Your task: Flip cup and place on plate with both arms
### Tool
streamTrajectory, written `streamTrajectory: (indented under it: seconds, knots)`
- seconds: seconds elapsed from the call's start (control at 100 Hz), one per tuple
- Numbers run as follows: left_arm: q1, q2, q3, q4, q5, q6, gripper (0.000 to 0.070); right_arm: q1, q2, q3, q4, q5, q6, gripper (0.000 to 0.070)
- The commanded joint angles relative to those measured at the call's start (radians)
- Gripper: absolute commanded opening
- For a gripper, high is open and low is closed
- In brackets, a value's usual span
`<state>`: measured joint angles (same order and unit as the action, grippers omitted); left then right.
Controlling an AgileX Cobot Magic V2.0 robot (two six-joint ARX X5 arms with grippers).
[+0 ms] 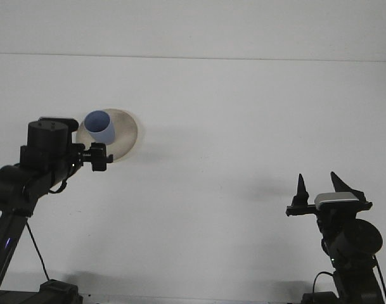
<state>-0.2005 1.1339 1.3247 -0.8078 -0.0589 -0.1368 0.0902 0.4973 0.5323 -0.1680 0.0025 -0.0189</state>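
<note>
A blue cup [101, 126] stands upright, mouth up, on the left part of the beige plate [124, 134] at the table's far left. My left gripper [99, 157] hovers just in front of the plate, below the cup and apart from it, open and holding nothing. At the lower right my right gripper [319, 185] points upward, far from the plate. It is open, with its two black fingertips [302, 187] spread wide and nothing between them.
The white table [231, 126] stretches between the two arms. The left arm's dark links occupy the lower left corner, and the right arm's base sits at the lower right edge.
</note>
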Motion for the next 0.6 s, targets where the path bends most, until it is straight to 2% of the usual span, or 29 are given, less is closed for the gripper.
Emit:
streamTrajectory:
  seconds: [0.0,0.22,0.32,0.39,0.52,0.59]
  knots:
    - [-0.002,-0.050,-0.080,0.063,-0.013,-0.026,0.0424,0.001,0.001,0.007,0.010,0.002,-0.005,0.0520]
    - [-0.002,-0.306,-0.386,0.301,-0.051,-0.031,0.0425,0.001,0.001,0.007,0.010,0.002,-0.005,0.0521]
    - [-0.002,-0.414,-0.494,0.396,-0.097,-0.007,0.0429,0.001,0.001,0.007,0.010,0.002,-0.005,0.0520]
    - [-0.002,-0.481,-0.551,0.444,-0.101,0.010,0.0437,0.001,0.001,0.007,0.010,0.002,-0.005,0.0520]
    - [-0.002,-0.581,-0.621,0.475,-0.101,0.034,0.0516,0.001,0.001,0.007,0.010,0.002,-0.004,0.0520]
    - [-0.002,-0.616,-0.644,0.474,-0.101,0.052,0.0522,0.001,0.001,0.007,0.010,0.002,-0.005,0.0520]
